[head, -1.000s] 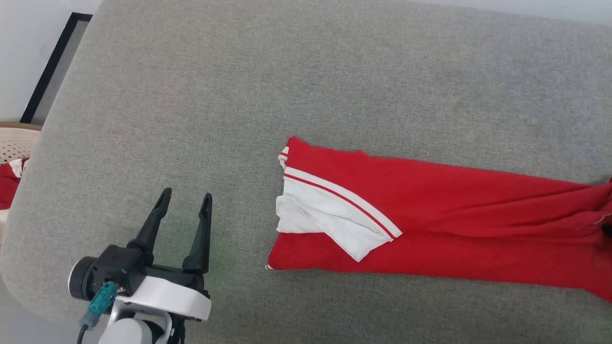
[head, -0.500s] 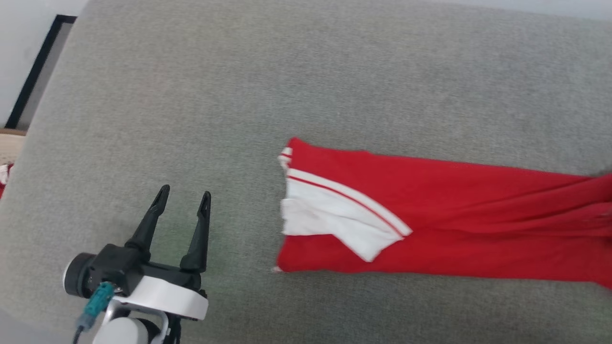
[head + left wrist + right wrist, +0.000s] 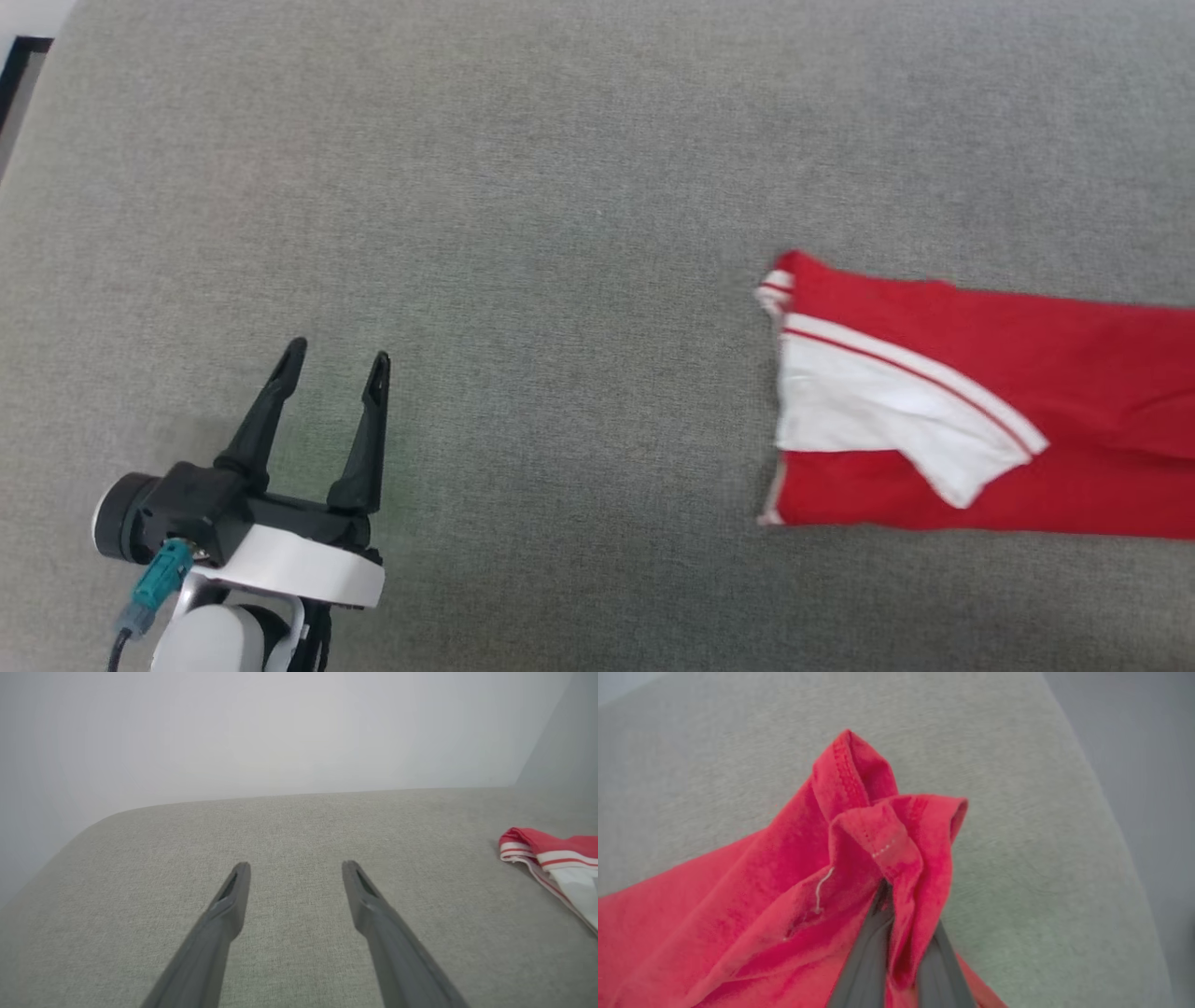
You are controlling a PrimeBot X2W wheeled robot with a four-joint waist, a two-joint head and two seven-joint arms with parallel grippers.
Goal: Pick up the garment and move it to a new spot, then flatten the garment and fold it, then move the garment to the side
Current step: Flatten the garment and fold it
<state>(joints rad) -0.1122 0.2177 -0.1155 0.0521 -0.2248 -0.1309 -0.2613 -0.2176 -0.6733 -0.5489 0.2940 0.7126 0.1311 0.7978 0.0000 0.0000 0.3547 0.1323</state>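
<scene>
Between the two dark fingers [image 3: 866, 956] of the right gripper [image 3: 887, 905], seen from the right wrist, a bunched fold of the garment [image 3: 761, 882] is pinched. The fingers are clenched on the red cloth with their tips buried in it. A stitched hem edge stands up in a peak just above them. From that peak the red cloth slopes down and away to the left, onto the grey fabric-covered desk [image 3: 1017, 882].

At the lower left of the head view the left gripper [image 3: 336, 353] has its fingers spread and released, grasping nothing, over bare grey fabric. The left wrist view shows those fingers [image 3: 224, 914] well apart, with only the desk [image 3: 299, 821] between them and a pale wall [image 3: 280, 732] beyond its rounded far edge.

The garment [image 3: 1027, 355] lies flat on the desk [image 3: 560, 233] at the right of the head view and runs off that view's right edge. It is well apart from the left gripper. At its left end, a white sleeve end with a thin red stripe is folded over the red body. That striped sleeve end [image 3: 551, 851] also shows at the right edge of the left wrist view.
</scene>
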